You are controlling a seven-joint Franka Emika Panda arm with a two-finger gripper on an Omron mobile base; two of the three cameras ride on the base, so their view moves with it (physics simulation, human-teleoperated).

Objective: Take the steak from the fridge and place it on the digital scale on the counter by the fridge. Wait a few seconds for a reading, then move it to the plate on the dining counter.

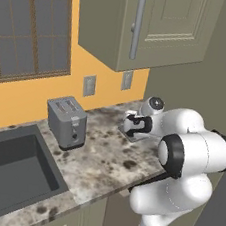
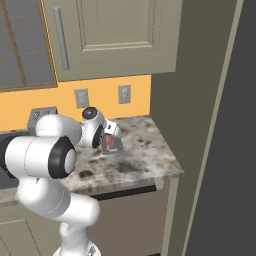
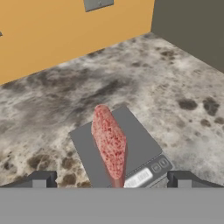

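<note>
The steak (image 3: 109,146), a reddish-pink slab, lies lengthwise on the digital scale (image 3: 140,144), a thin grey square with a small display at its near edge. The scale sits on the counter (image 1: 99,158), near the tall olive panel beside the fridge (image 2: 225,150). My gripper (image 3: 111,181) hovers just above the steak, open; its dark fingertips (image 3: 39,179) stand wide on either side and touch nothing. From the right base camera the steak (image 2: 111,144) shows red under the gripper (image 2: 111,132). The gripper (image 1: 133,125) also shows over the counter's far right end. The plate and dining counter are out of view.
A silver toaster (image 1: 66,121) stands on the counter left of the scale, and a dark sink (image 1: 12,167) lies further left. An olive wall cabinet (image 1: 146,28) hangs overhead. Two outlets (image 2: 81,98) sit on the orange wall behind.
</note>
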